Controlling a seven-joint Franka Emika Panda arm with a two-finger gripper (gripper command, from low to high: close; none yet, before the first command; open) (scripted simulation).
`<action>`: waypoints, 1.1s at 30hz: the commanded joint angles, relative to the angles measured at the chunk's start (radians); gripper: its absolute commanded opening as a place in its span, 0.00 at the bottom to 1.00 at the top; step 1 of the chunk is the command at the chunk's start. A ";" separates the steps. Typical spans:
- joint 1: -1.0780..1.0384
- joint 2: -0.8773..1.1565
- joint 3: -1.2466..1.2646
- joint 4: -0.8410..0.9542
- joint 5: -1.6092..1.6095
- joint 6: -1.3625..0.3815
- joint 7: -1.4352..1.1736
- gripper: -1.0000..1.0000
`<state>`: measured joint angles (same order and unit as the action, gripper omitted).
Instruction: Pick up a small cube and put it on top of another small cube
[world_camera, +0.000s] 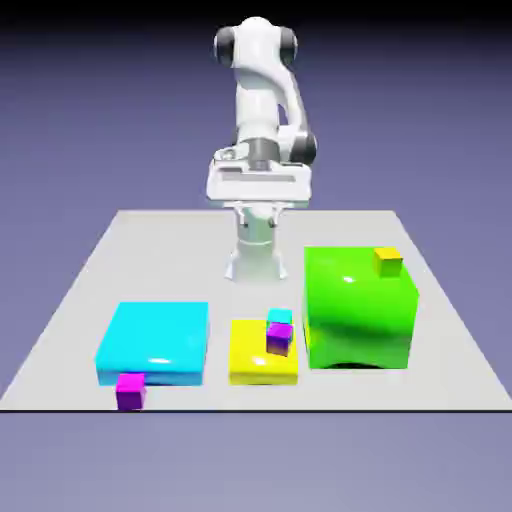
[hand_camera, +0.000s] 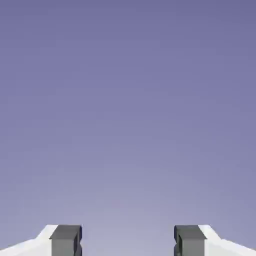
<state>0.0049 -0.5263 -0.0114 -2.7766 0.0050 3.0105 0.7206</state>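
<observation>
The tiny bright magenta cube (world_camera: 130, 390) sits on the table against the front face of a flat cyan block (world_camera: 155, 340), near the front edge. A darker purple small cube (world_camera: 279, 338) rests on a yellow block (world_camera: 258, 362), with a small cyan cube (world_camera: 281, 318) just behind it. A small yellow cube (world_camera: 388, 261) sits on top of the big green block (world_camera: 360, 305). My gripper (world_camera: 257, 214) hangs high at the far side, well away from all cubes. In the hand view the gripper (hand_camera: 128, 243) is open, with only backdrop between its grey fingertips (hand_camera: 65, 241).
The three big blocks stand in a row along the front half of the grey table (world_camera: 150, 250). The green block is the tallest. The robot's base (world_camera: 256, 258) stands behind the yellow block.
</observation>
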 joint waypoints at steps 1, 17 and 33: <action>-0.006 0.036 -0.010 0.028 0.004 -0.022 -0.017 0.50; -0.100 0.616 -0.161 0.471 0.071 -0.373 -0.287 0.50; -0.192 1.144 -0.260 0.823 0.145 -0.581 -0.513 0.50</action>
<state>-0.1868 0.6181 -0.2714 -1.9540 0.1503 2.4294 0.2077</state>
